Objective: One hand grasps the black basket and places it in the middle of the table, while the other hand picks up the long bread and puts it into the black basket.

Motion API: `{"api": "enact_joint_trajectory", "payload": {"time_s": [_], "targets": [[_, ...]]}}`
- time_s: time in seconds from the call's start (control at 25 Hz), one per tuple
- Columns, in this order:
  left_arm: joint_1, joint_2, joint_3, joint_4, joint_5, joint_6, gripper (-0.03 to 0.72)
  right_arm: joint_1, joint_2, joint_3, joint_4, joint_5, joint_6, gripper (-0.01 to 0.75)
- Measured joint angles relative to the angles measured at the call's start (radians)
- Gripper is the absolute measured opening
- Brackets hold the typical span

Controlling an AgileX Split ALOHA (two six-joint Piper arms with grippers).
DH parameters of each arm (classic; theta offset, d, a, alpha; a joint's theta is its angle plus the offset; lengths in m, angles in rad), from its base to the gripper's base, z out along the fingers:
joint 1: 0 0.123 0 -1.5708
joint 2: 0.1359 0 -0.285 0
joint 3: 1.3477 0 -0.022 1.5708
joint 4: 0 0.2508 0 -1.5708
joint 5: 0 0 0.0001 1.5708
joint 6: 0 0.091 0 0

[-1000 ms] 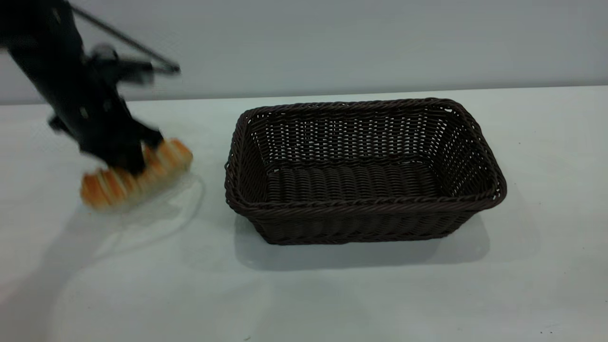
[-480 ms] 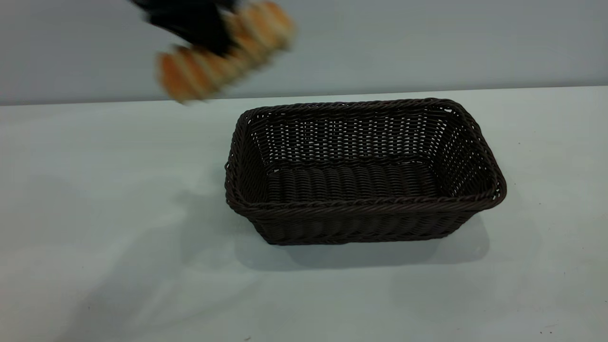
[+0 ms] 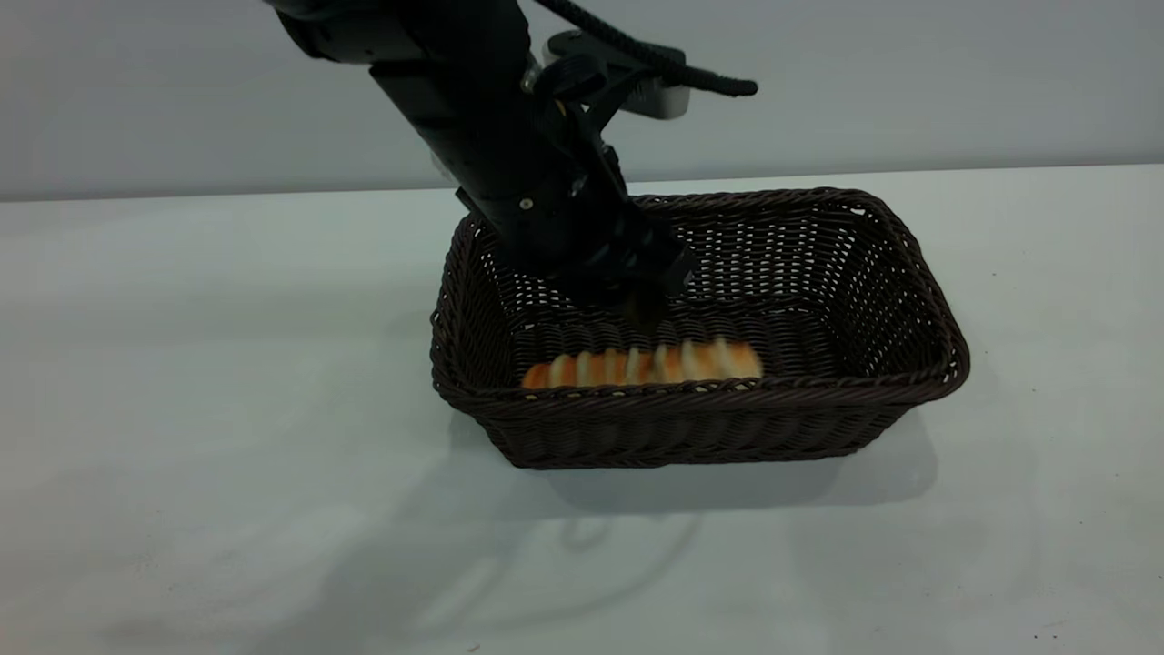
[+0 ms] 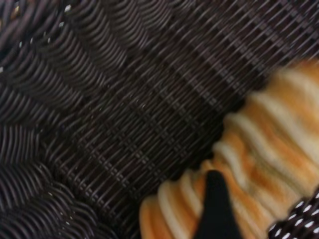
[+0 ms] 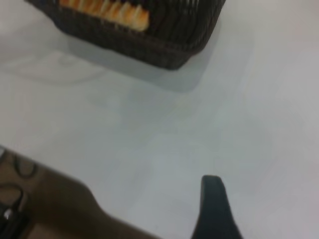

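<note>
- Dark woven wicker forms the black basket (image 3: 918, 300), which stands upright in the middle of the table (image 3: 218, 364), its braided rim all round the left gripper (image 3: 641, 305)
- the left arm slants down from above into the basket's inside, so the left gripper hangs low between the walls, nearer the near wall than the far one
- directly below that gripper lies the long bread (image 3: 641, 364), golden-orange with pale ridges, lengthwise on the basket floor and close against the near wall
- from the left wrist view one dark fingertip (image 4: 215, 204) overlaps the bread (image 4: 259, 164), with the wicker floor (image 4: 124, 119) beyond it; the fingers are not pinching the bread, though I cannot tell whether they are spread
- the right gripper (image 5: 213, 206) sits well apart from the basket (image 5: 184, 35), over bare table (image 5: 199, 124); only one dark finger shows, so its state cannot be told either
- from that side the bread (image 5: 107, 11) peeks above the near rim
</note>
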Motion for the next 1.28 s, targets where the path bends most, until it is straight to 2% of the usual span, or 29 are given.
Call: {"api": "enact_joint_trajectory", "payload": {"time_s": [0.12, 0.2, 0.44, 0.68, 0.88, 1.08, 1.28], "targets": [[0.000, -0.061, 0.000, 0.016, 0.071, 0.000, 0.681, 0.000, -0.030, 0.000, 0.000, 0.003, 0.000, 0.534], [0.000, -0.139, 0.000, 0.051, 0.166, -0.001, 0.702, 0.000, -0.030, 0.000, 0.000, 0.003, 0.000, 0.534], [0.000, -0.467, 0.000, 0.180, 0.563, -0.046, 0.682, 0.000, -0.030, 0.000, 0.000, 0.003, 0.001, 0.534], [0.000, -0.768, 0.001, 0.253, 0.904, -0.136, 0.636, 0.000, -0.030, 0.000, 0.000, 0.003, 0.001, 0.534], [-0.001, -1.017, 0.112, 0.231, 0.910, -0.203, 0.605, 0.000, -0.030, 0.000, 0.000, 0.003, 0.001, 0.534], [-0.001, -1.291, 0.399, 0.165, 0.910, -0.220, 0.592, 0.000, -0.031, 0.000, 0.000, 0.003, 0.001, 0.534], [-0.001, -1.535, 0.659, 0.181, 0.904, -0.224, 0.591, 0.000, -0.031, 0.000, 0.000, 0.003, 0.001, 0.534]]}}
